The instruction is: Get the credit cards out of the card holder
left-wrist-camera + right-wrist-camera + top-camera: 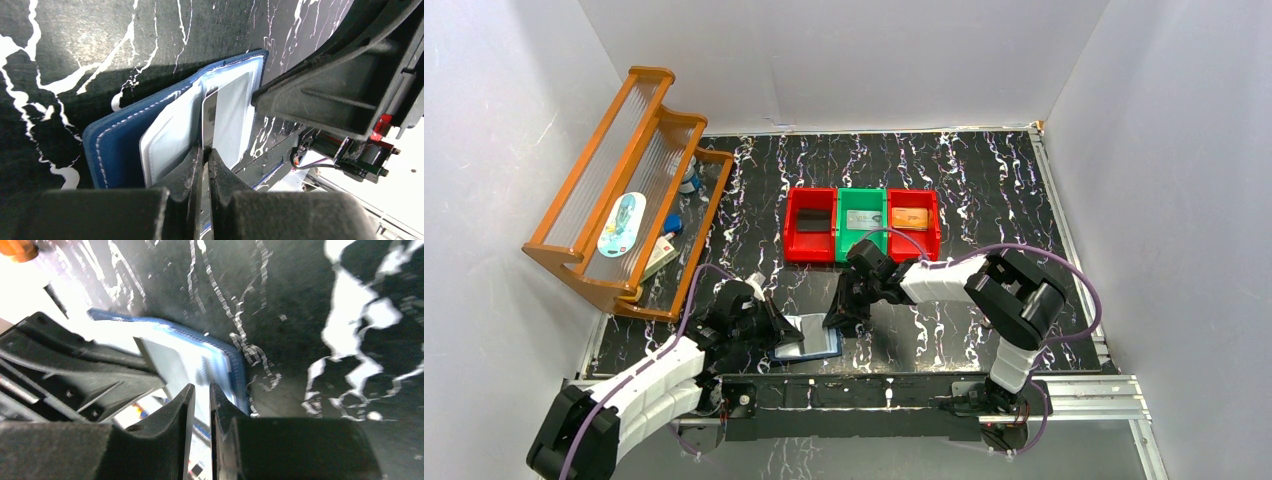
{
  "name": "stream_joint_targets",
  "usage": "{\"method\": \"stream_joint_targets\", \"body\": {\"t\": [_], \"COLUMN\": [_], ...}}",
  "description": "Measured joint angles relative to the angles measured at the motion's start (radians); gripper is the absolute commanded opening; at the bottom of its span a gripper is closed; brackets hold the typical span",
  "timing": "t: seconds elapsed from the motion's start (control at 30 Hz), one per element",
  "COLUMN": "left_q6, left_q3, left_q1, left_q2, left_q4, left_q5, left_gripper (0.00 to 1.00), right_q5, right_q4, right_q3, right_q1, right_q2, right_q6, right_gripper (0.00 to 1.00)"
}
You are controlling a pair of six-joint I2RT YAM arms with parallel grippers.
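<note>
The navy card holder (816, 345) lies open near the table's front edge, its pale sleeves (170, 135) facing up. My left gripper (205, 149) is shut on the edge of a thin grey credit card (210, 112) that stands out of a middle sleeve. In the top view the left gripper (776, 322) is at the holder's left side. My right gripper (201, 386) has its jaws almost together with nothing between them, tips over the holder's right sleeve by the blue edge (236, 367). In the top view the right gripper (836, 318) is at the holder's right side.
Three bins stand mid-table: a red one (796, 232) holding a dark card (814, 222), a green one (845, 240) holding a silver card, a red one (934, 230) holding an orange card. A wooden rack (624, 200) with small items stands at the left.
</note>
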Motion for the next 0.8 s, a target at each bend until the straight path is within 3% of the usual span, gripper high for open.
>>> {"method": "stream_joint_targets", "body": {"t": [0.8], "left_q6": [0.065], "left_q3": [0.068], "left_q1": [0.0], "left_q2": [-0.054], "left_q4": [-0.162], "left_q5": [-0.072], "left_gripper": [0.0], "right_q5": [0.035], "right_q4": [-0.108], "right_q3": [0.061], "right_q1": [0.004], "right_q2": [0.028], "right_q6": [-0.023], "right_gripper": [0.23]}}
